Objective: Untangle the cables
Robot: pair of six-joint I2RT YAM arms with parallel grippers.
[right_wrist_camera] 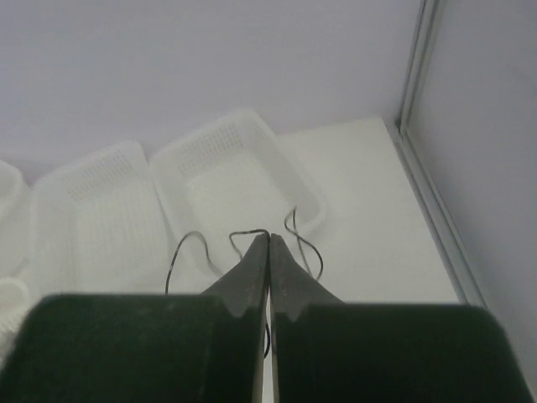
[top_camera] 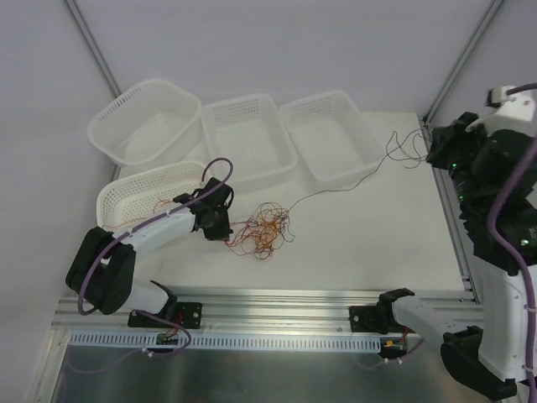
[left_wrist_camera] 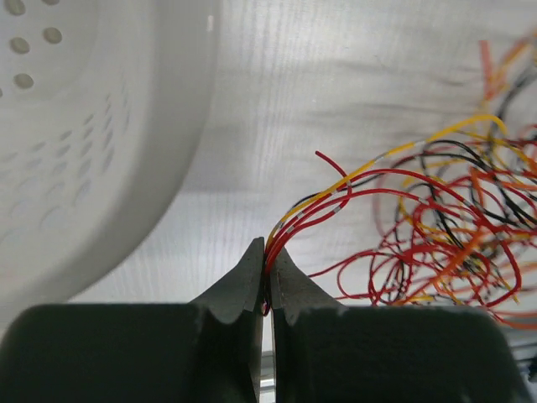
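Observation:
The cables lie as a loose tangle (top_camera: 264, 231) of red, orange, yellow and black wires on the white table, just right of my left gripper (top_camera: 225, 233). In the left wrist view that gripper (left_wrist_camera: 267, 252) is shut on a few red and yellow strands leading out of the tangle (left_wrist_camera: 445, 235). One thin black cable (top_camera: 336, 189) runs from the tangle up and right to my right gripper (top_camera: 430, 154), raised near the table's right edge. In the right wrist view this gripper (right_wrist_camera: 269, 239) is shut on the black cable (right_wrist_camera: 244, 232), which loops to both sides of the tips.
Three white perforated baskets stand in a row at the back: left (top_camera: 113, 134), middle (top_camera: 220, 109), right (top_camera: 295, 109). A fourth, oval basket (top_camera: 113, 197) sits beside the left arm and fills the left of the left wrist view (left_wrist_camera: 101, 168). A metal rail (top_camera: 453, 227) borders the table's right side.

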